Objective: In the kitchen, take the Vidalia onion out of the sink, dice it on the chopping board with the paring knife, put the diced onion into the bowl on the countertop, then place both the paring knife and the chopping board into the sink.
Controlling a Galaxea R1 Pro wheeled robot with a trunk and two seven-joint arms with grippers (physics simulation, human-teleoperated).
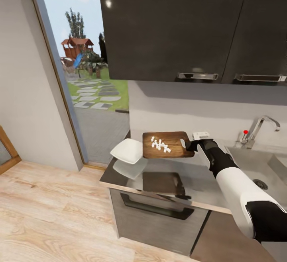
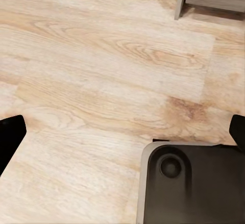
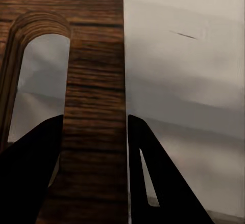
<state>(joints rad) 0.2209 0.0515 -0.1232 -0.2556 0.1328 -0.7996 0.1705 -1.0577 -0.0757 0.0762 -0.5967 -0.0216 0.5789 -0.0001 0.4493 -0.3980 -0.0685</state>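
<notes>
My right gripper (image 1: 187,145) is shut on the handle end of the brown chopping board (image 1: 167,144) and holds it level above the grey countertop (image 1: 199,182). Several small white pieces of diced onion (image 1: 160,144) lie on the board. In the right wrist view the fingers (image 3: 148,168) clamp the wooden strip beside the board's (image 3: 94,81) slot hole. The white squarish bowl (image 1: 127,150) sits at the countertop's left end, just left of the board. The steel sink (image 1: 255,166) lies to the right. A short dark thing (image 1: 184,196) near the front edge is my right gripper's reflection. My left gripper (image 2: 122,132) hangs open over the floor.
A chrome tap (image 1: 261,126) with a red knob (image 1: 245,131) stands behind the sink. Dark wall cabinets (image 1: 179,27) hang overhead. An open doorway (image 1: 91,94) to a garden is at the left. The wooden floor (image 2: 102,70) and my dark base (image 2: 189,183) lie below.
</notes>
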